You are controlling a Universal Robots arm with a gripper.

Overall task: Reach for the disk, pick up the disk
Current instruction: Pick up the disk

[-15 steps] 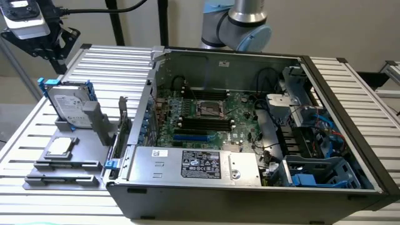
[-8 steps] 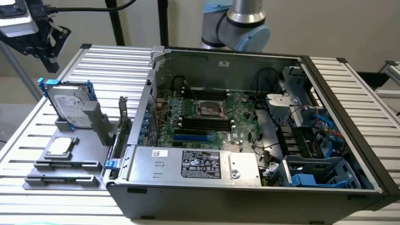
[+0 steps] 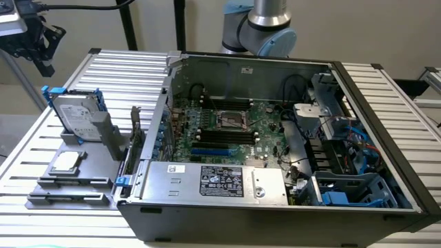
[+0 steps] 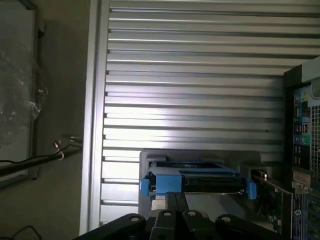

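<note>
Well apart: closed end effector and disk.

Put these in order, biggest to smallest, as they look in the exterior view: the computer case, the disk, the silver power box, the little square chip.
1. computer case
2. silver power box
3. disk
4. little square chip
No two look close in size.

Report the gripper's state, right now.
Gripper: shut, holding nothing. It is apart from the disk, which stands on edge, not gripped.
</note>
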